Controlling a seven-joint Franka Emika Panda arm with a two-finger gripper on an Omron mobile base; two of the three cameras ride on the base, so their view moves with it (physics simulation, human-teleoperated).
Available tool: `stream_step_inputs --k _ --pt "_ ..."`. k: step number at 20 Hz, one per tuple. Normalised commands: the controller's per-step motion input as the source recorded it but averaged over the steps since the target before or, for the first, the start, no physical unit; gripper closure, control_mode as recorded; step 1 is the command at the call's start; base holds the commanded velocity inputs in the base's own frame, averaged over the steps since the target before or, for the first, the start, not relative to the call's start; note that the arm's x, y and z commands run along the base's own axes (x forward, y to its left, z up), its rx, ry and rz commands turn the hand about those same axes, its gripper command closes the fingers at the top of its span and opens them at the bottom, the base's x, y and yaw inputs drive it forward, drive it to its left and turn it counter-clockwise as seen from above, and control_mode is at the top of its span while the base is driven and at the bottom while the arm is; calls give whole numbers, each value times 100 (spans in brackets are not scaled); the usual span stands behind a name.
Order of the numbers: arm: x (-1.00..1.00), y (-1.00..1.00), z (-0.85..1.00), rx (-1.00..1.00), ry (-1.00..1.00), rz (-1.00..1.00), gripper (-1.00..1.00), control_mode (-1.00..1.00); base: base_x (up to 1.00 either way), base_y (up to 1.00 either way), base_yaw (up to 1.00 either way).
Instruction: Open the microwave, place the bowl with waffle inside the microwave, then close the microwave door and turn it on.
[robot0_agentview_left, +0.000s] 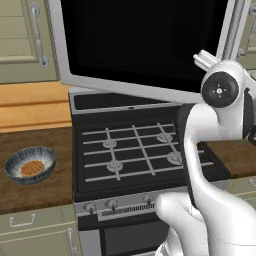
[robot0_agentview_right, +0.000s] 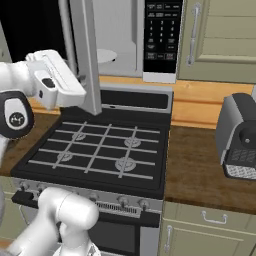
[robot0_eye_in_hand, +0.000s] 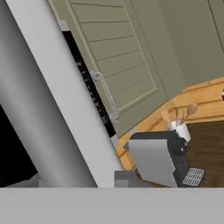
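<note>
Overhead microwave (robot0_agentview_right: 127, 35): above the stove (robot0_agentview_left: 132, 150), cavity showing.
Door (robot0_agentview_left: 145, 40): partly open.
Tool (robot0_agentview_right: 82, 80): at the door's edge; jaw gap hidden, cannot tell.
Bowl (robot0_agentview_left: 31, 164): on desk (robot0_agentview_left: 30, 195), stove's 9 o'clock, waffle (robot0_agentview_left: 32, 167) inside.

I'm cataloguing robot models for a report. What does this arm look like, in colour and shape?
The arm is glossy white with smooth, rounded, tube-like links. Its joints carry dark round caps: one black disc with small markings shows in the left base view, another in the right base view. The hand section is a blocky white housing with a small dark inset. No loose cables are visible.
</note>
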Motion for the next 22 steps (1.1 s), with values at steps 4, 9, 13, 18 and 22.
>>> stream_step_inputs --k 4,9,13,18,22 --pt "-100 41 -16 -7 -4 0 100 -100 0 0 0" --pt "-98 90 -22 -13 2 0 100 -100 0 0 0" --pt "-51 95 -21 -10 13 -1 100 -100 0 0 0" --pt "9 30 -33 0 12 -6 100 -100 0 0 0" --pt "37 0 -39 0 2 0 100 -100 0 0 0"
